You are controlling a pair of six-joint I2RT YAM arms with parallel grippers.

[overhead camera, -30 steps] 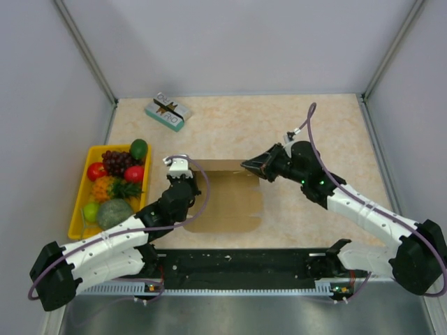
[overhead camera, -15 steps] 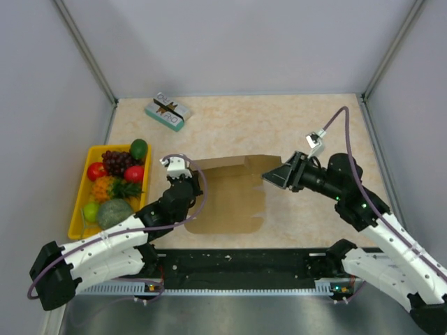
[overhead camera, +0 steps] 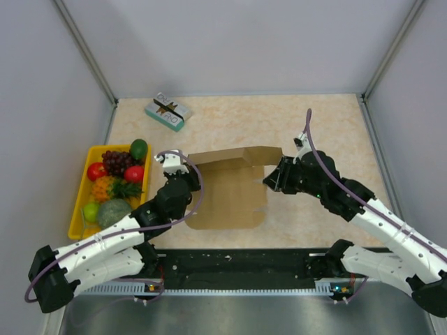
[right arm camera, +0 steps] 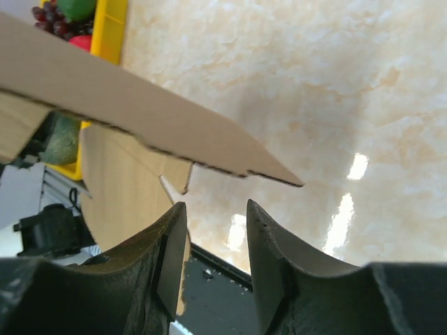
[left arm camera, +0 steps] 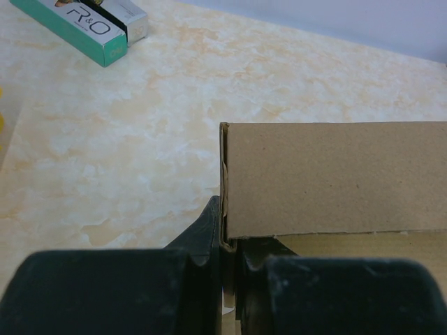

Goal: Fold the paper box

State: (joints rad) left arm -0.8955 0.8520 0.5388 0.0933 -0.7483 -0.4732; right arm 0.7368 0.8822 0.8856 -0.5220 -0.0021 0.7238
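The paper box (overhead camera: 230, 199) is a plain brown cardboard sheet lying mid-table, with its far flap (overhead camera: 234, 156) raised upright. My left gripper (overhead camera: 183, 176) is shut on the left end of that flap; the left wrist view shows the cardboard edge (left arm camera: 225, 209) pinched between the fingers and the flap (left arm camera: 335, 178) stretching right. My right gripper (overhead camera: 274, 178) is open at the flap's right end, holding nothing. In the right wrist view the flap (right arm camera: 140, 115) crosses above the open fingers (right arm camera: 173, 258).
A yellow tray (overhead camera: 78, 209) of fruit sits at the left. A small teal-and-white printed box (overhead camera: 168, 112) lies at the far left; it also shows in the left wrist view (left arm camera: 80, 24). A black rail (overhead camera: 237, 265) runs along the near edge.
The far flap has risen more upright. My right gripper swung out to the right, then came back to the flap's right end. My left gripper stayed clamped on the flap's left end.
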